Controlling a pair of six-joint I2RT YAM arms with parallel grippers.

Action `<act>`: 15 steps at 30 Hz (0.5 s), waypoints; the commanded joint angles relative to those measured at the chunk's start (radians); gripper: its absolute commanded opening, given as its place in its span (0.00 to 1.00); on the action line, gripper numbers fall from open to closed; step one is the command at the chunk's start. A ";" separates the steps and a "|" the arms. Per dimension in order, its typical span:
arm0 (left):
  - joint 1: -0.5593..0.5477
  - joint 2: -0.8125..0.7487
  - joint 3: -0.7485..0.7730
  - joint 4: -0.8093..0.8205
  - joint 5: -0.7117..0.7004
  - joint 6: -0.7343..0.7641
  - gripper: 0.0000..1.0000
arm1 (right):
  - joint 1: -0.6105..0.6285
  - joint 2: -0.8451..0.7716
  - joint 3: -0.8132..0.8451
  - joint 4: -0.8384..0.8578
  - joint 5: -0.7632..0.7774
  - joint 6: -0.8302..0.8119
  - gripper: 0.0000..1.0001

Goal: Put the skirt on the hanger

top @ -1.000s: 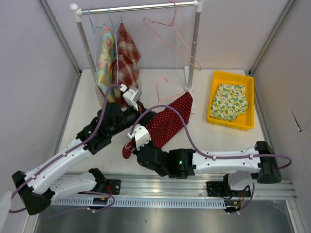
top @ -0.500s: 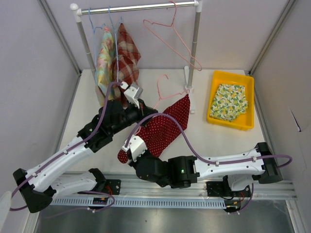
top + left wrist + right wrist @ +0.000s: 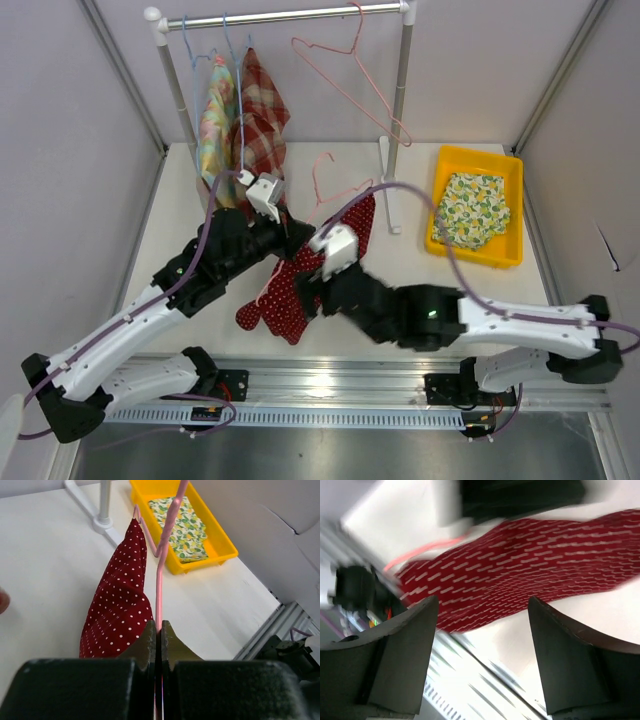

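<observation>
The red skirt (image 3: 290, 290) with white dots hangs along the pink wire hanger (image 3: 335, 190), its lower end hanging free above the table. My left gripper (image 3: 297, 232) is shut on the hanger wire; in the left wrist view the pink wire (image 3: 159, 585) runs straight out from between the closed jaws (image 3: 158, 630), with the skirt (image 3: 120, 605) draped to its left. My right gripper (image 3: 308, 292) sits over the skirt's middle, open and holding nothing. The right wrist view is blurred, with the skirt (image 3: 520, 590) beyond the spread fingers (image 3: 482, 630).
A clothes rack (image 3: 290, 15) stands at the back with two garments (image 3: 245, 110) on blue hangers and a spare pink hanger (image 3: 350, 70). Its right post (image 3: 398, 110) stands close behind the held hanger. A yellow tray (image 3: 478, 152) at the right holds a folded lemon-print cloth (image 3: 472, 208).
My right gripper has let go of the skirt, opened wide and swung up and to the right. The skirt's lower end has dropped. The left gripper keeps its grip on the hanger.
</observation>
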 commanded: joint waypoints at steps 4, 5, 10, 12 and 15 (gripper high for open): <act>-0.004 -0.051 0.132 -0.090 -0.178 -0.050 0.00 | -0.243 -0.315 0.045 -0.125 -0.011 0.156 0.80; -0.004 -0.040 0.144 -0.113 -0.219 -0.055 0.00 | -0.277 -0.337 0.043 -0.134 -0.022 0.162 0.80; -0.004 0.002 0.250 -0.161 -0.318 -0.058 0.00 | -0.453 -0.388 0.072 -0.205 -0.141 0.159 0.81; -0.005 0.041 0.277 -0.167 -0.384 -0.062 0.00 | -0.519 -0.380 0.080 -0.213 -0.208 0.156 0.80; -0.004 0.117 0.389 -0.170 -0.456 -0.041 0.00 | -0.585 -0.356 0.089 -0.220 -0.300 0.151 0.80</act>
